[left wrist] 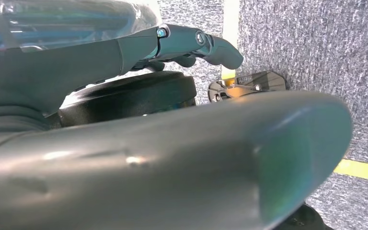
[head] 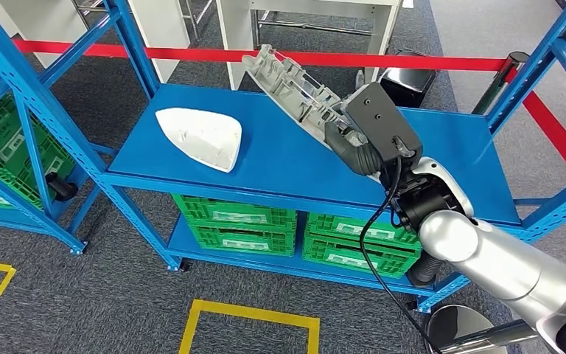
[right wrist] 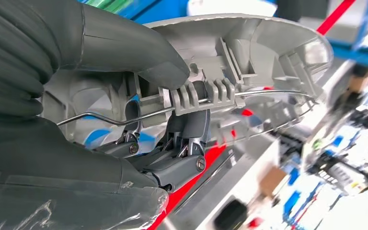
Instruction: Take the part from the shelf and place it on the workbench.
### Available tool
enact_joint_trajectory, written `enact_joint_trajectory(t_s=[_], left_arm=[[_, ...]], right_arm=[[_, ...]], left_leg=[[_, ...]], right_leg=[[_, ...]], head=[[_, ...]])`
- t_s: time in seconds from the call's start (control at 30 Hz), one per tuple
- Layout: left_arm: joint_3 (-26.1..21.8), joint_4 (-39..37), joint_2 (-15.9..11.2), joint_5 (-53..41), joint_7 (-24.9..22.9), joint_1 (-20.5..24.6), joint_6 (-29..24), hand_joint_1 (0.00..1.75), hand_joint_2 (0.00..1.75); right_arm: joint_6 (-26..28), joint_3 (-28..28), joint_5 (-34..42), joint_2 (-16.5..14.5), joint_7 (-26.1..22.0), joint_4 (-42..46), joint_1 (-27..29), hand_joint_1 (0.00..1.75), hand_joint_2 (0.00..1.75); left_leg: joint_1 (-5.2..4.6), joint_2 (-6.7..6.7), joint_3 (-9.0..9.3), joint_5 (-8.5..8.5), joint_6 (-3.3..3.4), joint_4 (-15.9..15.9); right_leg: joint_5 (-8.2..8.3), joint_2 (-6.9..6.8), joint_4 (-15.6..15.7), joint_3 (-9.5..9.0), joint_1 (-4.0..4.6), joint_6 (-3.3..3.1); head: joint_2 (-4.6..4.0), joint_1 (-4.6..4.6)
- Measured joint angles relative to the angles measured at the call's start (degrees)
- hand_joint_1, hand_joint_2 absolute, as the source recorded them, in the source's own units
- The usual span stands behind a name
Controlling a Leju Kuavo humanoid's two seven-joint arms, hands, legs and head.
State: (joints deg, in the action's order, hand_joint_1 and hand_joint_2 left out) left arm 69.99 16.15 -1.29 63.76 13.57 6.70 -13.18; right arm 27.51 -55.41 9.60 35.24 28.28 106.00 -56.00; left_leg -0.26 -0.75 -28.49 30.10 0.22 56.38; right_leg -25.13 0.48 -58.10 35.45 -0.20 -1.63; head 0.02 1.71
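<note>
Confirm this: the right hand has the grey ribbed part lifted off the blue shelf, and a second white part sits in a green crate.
One error: the white part lies on the blue shelf, not in a green crate; the head view shows it. The right hand does hold the grey ribbed part lifted.

1. The held part (head: 295, 88) is above the middle of the shelf (head: 280, 158), tilted, in the right robot hand (head: 355, 151).
2. A second part (head: 200, 137) lies on the shelf's left half, apart from the first.
3. Crates (head: 237, 223) sit on the level below.
4. A barrier tape (head: 191, 54) runs behind the shelf.
</note>
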Motion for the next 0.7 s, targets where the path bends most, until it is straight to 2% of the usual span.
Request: enact_joint_trajectory(t_s=[0.23, 0.37, 0.7], left_arm=[[0.00, 0.00, 0.00, -0.07, 0.17, 0.01, 0.04, 0.00, 0.00], [0.02, -0.01, 0.00, -0.10, 0.43, -0.02, 0.05, 0.00, 1.75], [0.09, -0.02, -0.01, -0.89, 0.28, 0.00, 0.15, 0.00, 1.75]], right_arm=[[-0.58, -0.06, 3.26, -0.39, -4.83, 4.98, 0.34, 1.75, 1.75], [-0.78, -0.29, 1.88, -0.72, -5.56, 8.11, 0.51, 1.75, 1.75], [-0.90, -0.37, -0.60, -1.61, -8.84, 14.96, 2.40, 1.75, 1.75]], left_leg=[[0.00, 0.00, 0.00, 0.00, 0.00, -0.04], [0.00, -0.01, 0.00, 0.00, 0.00, -0.05], [0.00, -0.01, 0.00, 0.00, 0.00, -0.05]], right_leg=[[0.00, -0.01, 0.01, 0.00, 0.00, 0.00], [-0.01, -0.02, 0.01, 0.00, 0.00, 0.00], [-0.01, -0.01, 0.04, 0.00, 0.00, 0.00]], head=[[0.00, 0.01], [0.00, -0.01], [0.00, -0.01]])
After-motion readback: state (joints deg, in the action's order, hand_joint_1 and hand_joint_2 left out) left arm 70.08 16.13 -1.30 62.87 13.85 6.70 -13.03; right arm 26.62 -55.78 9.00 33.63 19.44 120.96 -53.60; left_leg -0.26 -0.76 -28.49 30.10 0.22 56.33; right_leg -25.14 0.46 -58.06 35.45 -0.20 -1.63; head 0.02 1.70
